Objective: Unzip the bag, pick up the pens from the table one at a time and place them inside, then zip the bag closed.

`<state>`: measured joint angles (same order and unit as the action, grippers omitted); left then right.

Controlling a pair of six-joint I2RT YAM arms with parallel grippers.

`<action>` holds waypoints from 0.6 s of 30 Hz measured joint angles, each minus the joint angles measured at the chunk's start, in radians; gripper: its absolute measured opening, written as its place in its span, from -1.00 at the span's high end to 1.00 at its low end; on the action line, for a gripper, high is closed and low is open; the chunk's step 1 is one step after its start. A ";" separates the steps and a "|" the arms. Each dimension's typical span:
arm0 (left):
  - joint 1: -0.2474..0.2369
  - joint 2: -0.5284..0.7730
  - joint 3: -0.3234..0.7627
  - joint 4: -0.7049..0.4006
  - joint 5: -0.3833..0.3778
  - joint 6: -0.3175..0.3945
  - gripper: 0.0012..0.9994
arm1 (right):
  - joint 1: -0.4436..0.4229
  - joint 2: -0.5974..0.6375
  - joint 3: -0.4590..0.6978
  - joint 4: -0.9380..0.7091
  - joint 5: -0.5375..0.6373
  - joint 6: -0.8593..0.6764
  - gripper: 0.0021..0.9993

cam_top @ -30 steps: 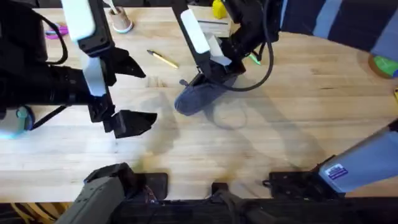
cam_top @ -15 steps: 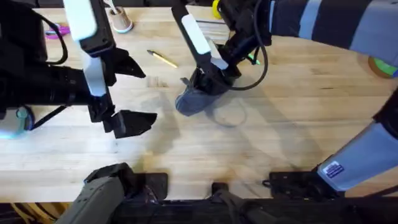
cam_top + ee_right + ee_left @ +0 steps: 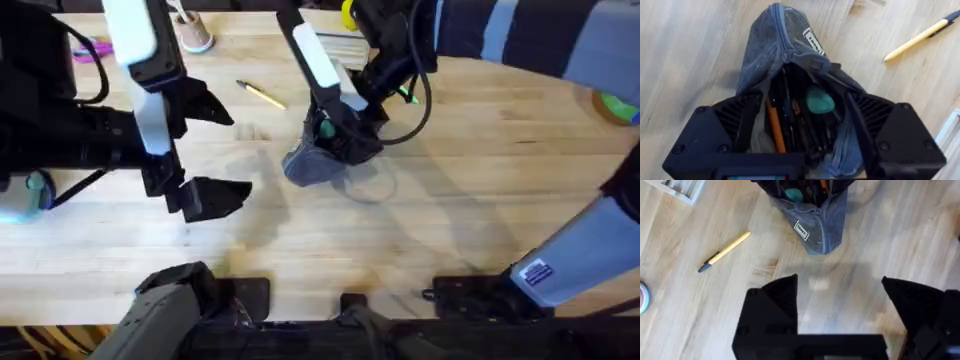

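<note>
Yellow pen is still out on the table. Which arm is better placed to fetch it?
Left, probably. The left gripper hangs open and empty near the yellow pen; the right gripper is occupied at the open bag.

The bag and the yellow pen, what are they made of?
The bag looks like soft blue-grey cloth, a bit like denim: it sags, folds and shows a woven look. The yellow pen seems to be smooth plastic with a dark tip, though that is a guess. It lies on a pale wooden table.
</note>
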<state>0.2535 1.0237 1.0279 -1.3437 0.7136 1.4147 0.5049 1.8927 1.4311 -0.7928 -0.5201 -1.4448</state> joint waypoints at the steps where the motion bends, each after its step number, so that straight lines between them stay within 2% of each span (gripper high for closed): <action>1: 0.000 0.000 0.000 0.000 0.000 0.000 -0.99 | 0.000 0.000 0.000 0.000 0.000 0.000 -1.00; 10: 0.000 0.000 0.000 0.000 -0.013 0.000 -0.99 | -0.004 -0.034 0.000 -0.011 0.003 0.001 -0.99; 14: 0.000 0.000 0.000 0.000 -0.026 0.000 -0.99 | -0.029 -0.156 0.000 -0.013 0.003 0.027 -1.00; 18: 0.000 0.000 0.000 0.000 -0.029 0.000 -0.99 | -0.106 -0.294 0.001 -0.009 0.001 0.114 -1.00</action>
<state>0.2535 1.0237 1.0279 -1.3434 0.6844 1.4147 0.3990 1.5982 1.4319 -0.8017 -0.5188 -1.3308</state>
